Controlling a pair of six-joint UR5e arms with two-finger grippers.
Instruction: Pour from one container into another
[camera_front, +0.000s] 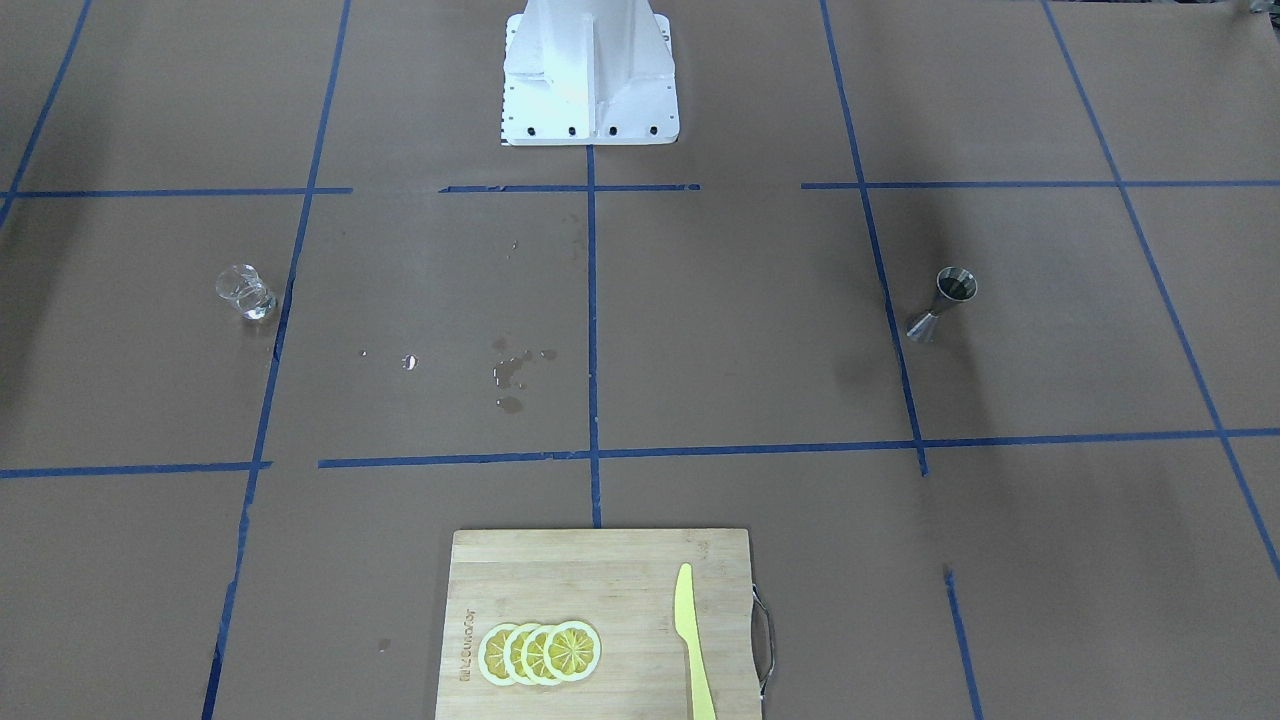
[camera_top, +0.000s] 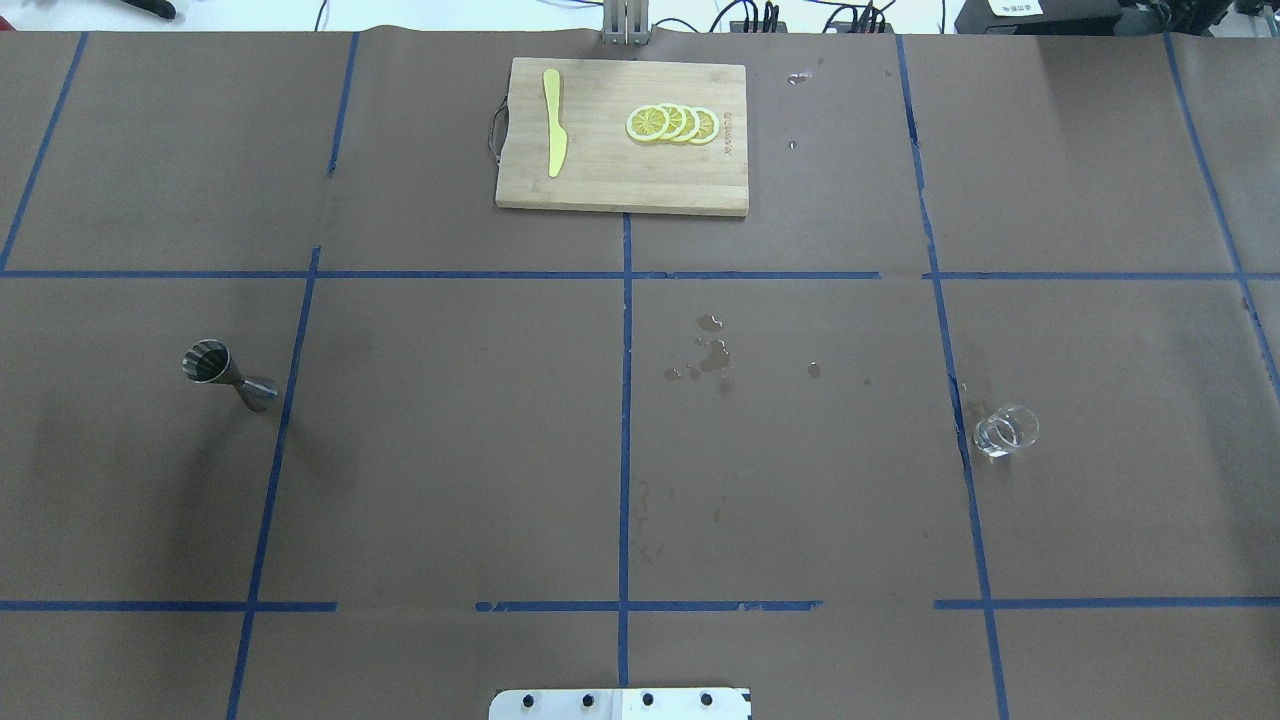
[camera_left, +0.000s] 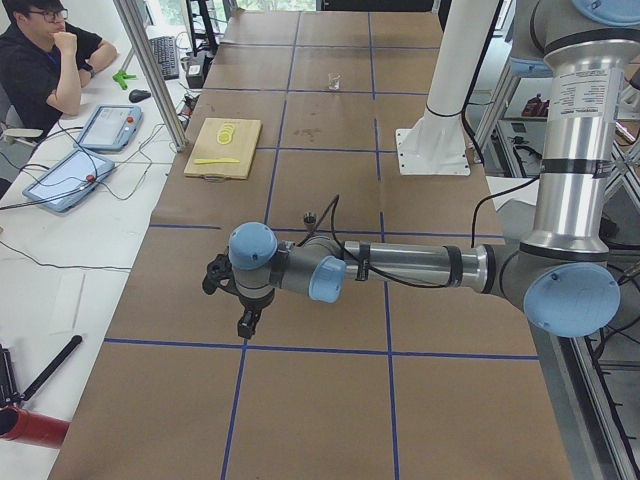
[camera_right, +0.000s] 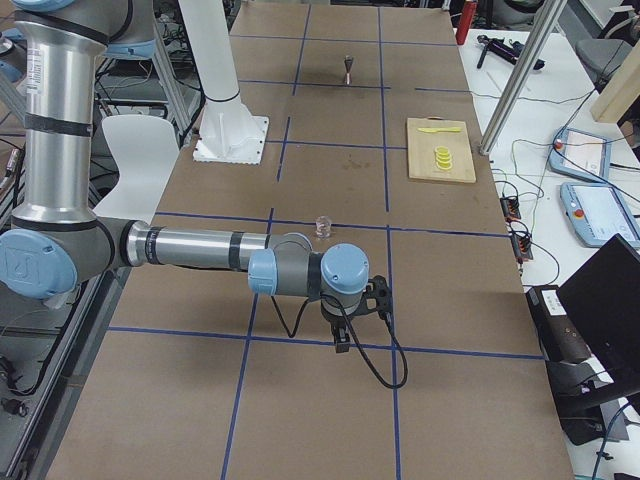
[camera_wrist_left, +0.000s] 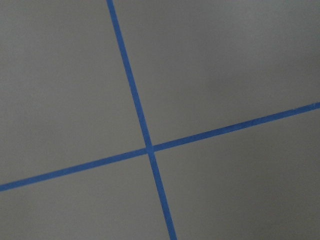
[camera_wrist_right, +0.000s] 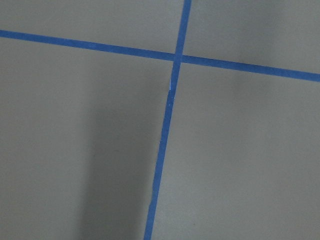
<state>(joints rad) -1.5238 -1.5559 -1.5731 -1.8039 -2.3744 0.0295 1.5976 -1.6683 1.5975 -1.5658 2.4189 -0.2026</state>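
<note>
A steel jigger (camera_front: 945, 300) stands upright on the brown table on my left side, also visible as the jigger (camera_top: 225, 372). A small clear glass (camera_front: 245, 292) stands on my right side, and the overhead view shows the same glass (camera_top: 1005, 432). Neither gripper is near them. My left gripper (camera_left: 243, 322) appears only in the exterior left view, hanging over the table's end, well short of the jigger (camera_left: 310, 217). My right gripper (camera_right: 342, 338) appears only in the exterior right view, short of the glass (camera_right: 323, 226). Both grippers are open. Both wrist views show only bare table top and blue tape.
A wooden cutting board (camera_top: 600, 180) lies at the far middle, carrying lemon slices (camera_top: 672, 123) and a yellow knife (camera_top: 553, 135). Wet drops (camera_top: 712, 355) mark the table's centre. The white robot base (camera_front: 590, 75) stands at the near edge. An operator (camera_left: 45, 60) sits beside the table.
</note>
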